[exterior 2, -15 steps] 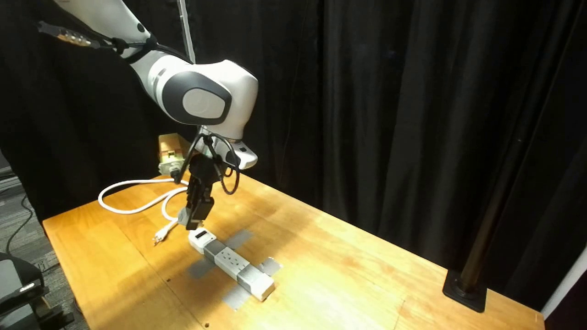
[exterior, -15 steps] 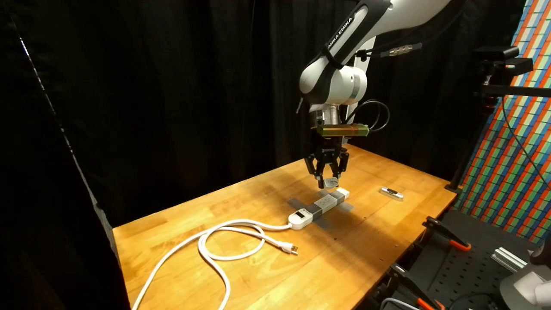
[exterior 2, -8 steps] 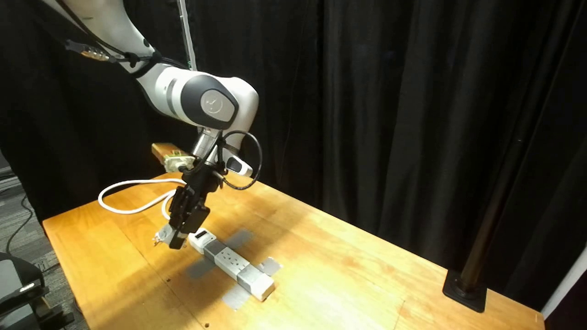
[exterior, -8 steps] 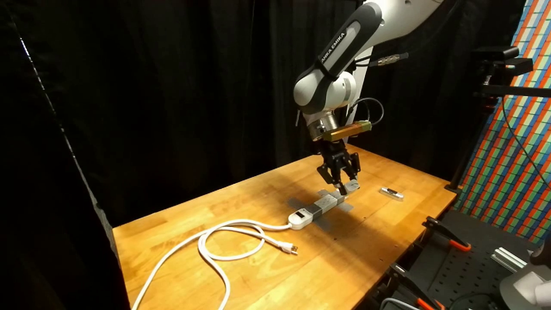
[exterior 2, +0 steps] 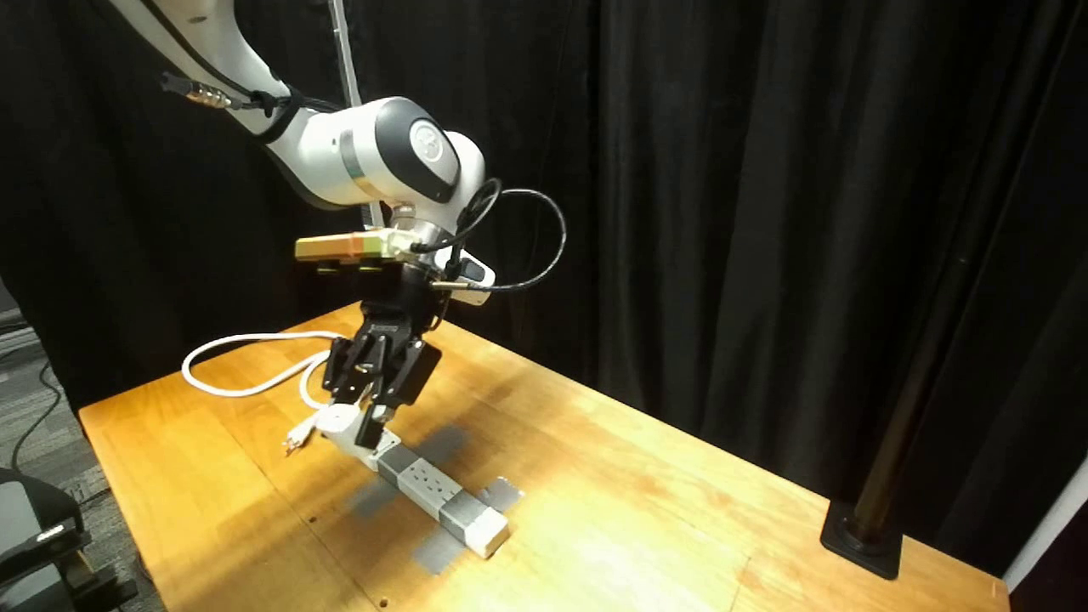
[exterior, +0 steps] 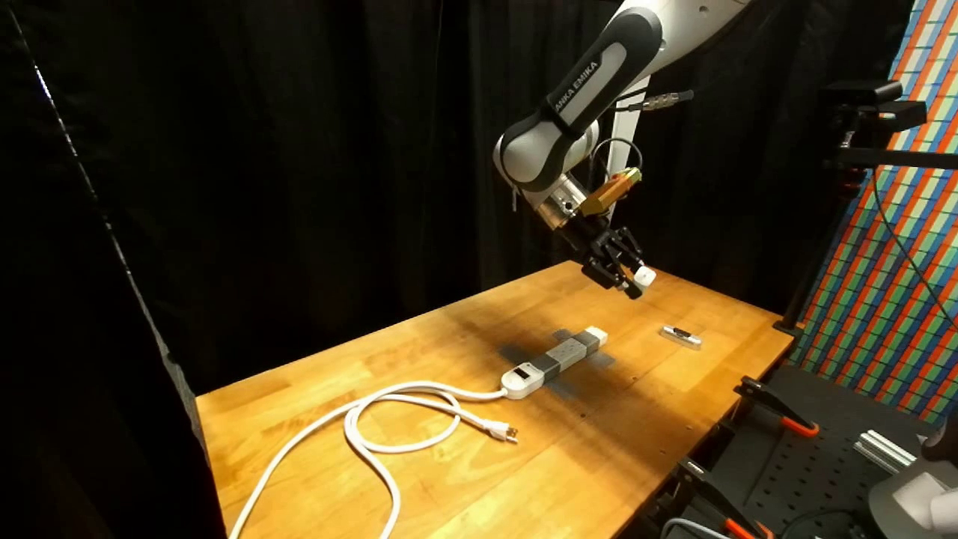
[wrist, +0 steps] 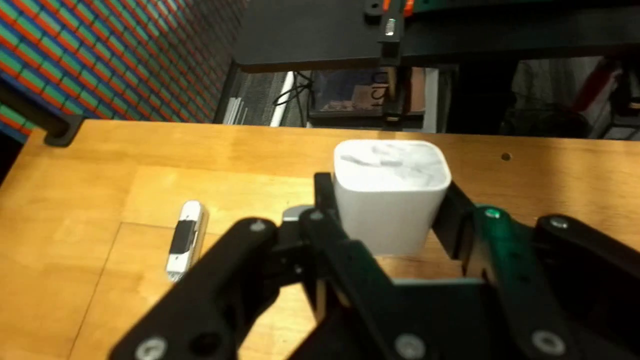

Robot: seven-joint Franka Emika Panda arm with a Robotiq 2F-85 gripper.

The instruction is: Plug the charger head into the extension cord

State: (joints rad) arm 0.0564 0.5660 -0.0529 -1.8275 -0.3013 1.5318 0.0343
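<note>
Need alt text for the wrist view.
The robot's black hand grips a boxy white charger head over a wooden table. A small white item with a dark patch lies there at image left; a multicoloured grid shows top left.

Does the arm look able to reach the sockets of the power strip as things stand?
Likely yes: the sockets between the gray tape bands on the power strip are uncovered. But the end effector, gripping the charger head, is tilted, so it would probably need to straighten first.

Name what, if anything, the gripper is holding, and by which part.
The gripper holds the charger head, pinched by two opposite sides.
</note>
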